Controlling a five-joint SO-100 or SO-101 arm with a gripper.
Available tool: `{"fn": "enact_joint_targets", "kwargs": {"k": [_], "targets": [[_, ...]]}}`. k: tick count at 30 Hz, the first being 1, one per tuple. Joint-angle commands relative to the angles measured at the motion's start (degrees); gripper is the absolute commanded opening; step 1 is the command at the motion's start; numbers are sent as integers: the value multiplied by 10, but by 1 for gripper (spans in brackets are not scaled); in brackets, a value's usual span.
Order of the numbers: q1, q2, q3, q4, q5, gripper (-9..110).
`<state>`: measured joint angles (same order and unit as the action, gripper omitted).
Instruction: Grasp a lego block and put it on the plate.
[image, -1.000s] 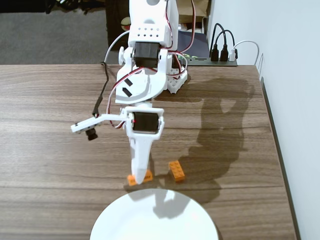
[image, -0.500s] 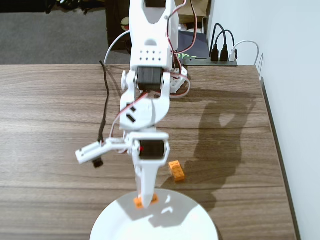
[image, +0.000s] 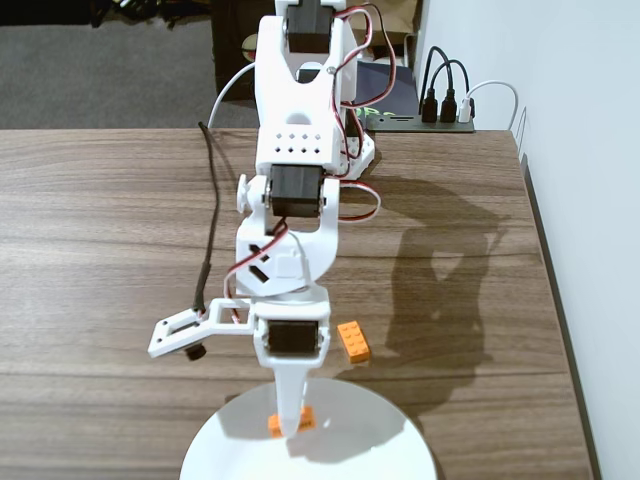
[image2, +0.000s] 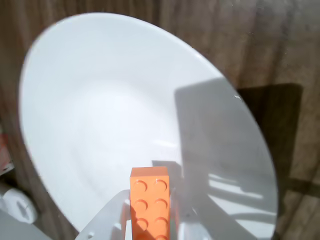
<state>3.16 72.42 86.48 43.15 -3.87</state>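
Note:
My gripper (image: 288, 422) points down over the white plate (image: 400, 440) at the near edge of the table and is shut on an orange lego block (image: 305, 418). In the wrist view the block (image2: 150, 200) sits between the white fingers (image2: 112, 217), studs facing the camera, above the plate's inner surface (image2: 110, 110). I cannot tell whether the block touches the plate. A second orange lego block (image: 353, 341) lies on the wood table just behind the plate, to the right of the arm.
The arm's base (image: 350, 150) stands at the back of the wood table (image: 100, 230). A black cable (image: 210, 200) runs along the table left of the arm. A power strip (image: 440, 120) sits at the back right edge.

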Motion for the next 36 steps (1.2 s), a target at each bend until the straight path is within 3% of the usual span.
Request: {"fn": "enact_joint_targets", "kwargs": {"k": [1,18,21,36], "targets": [[-9,-2,-43,32,14,7],[-18,-22,-67,58,42,9],[-18,-20,-67,67,44,16],[-18,36,-60,122,53,16]]}}
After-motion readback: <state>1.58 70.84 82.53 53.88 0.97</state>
